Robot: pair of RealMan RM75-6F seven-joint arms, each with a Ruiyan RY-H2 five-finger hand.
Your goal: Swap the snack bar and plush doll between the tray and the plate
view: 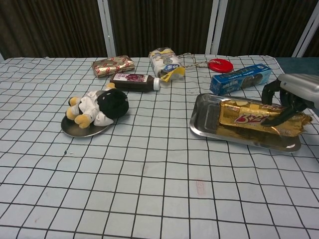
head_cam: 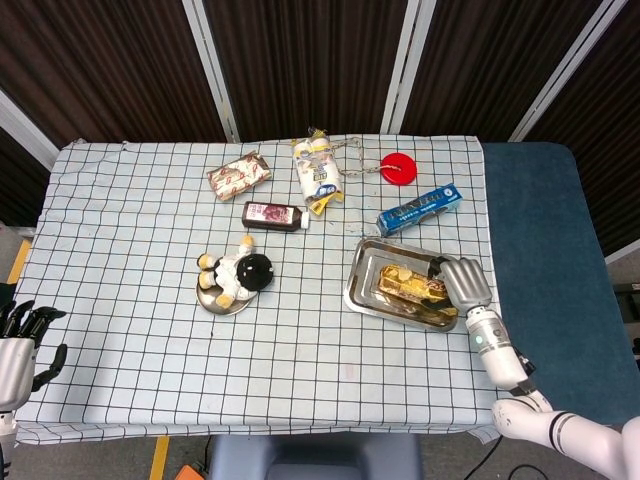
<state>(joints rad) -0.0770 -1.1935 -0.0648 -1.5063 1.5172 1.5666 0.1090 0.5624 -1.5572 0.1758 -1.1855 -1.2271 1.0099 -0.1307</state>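
The left hand (head_cam: 20, 345) hangs at the near left corner off the checked cloth (view: 149, 174), fingers apart and holding nothing. The right hand (view: 294, 94) is curled over the far end of the gold snack bar (view: 254, 118) – its fingers (view: 271, 89) wrap the wrapper's right part, and the bar lies lengthwise in the metal tray (view: 204, 124), its right end reaching past the tray's rim. Well to the left of those fingers the plush doll (view: 99, 107) lies on the round plate (view: 75, 130). Beyond the fingers sits a blue biscuit box (view: 240, 77); farther back – a red lid (view: 220, 64), a brown bottle (view: 134, 81) and two snack packs (view: 164, 62)
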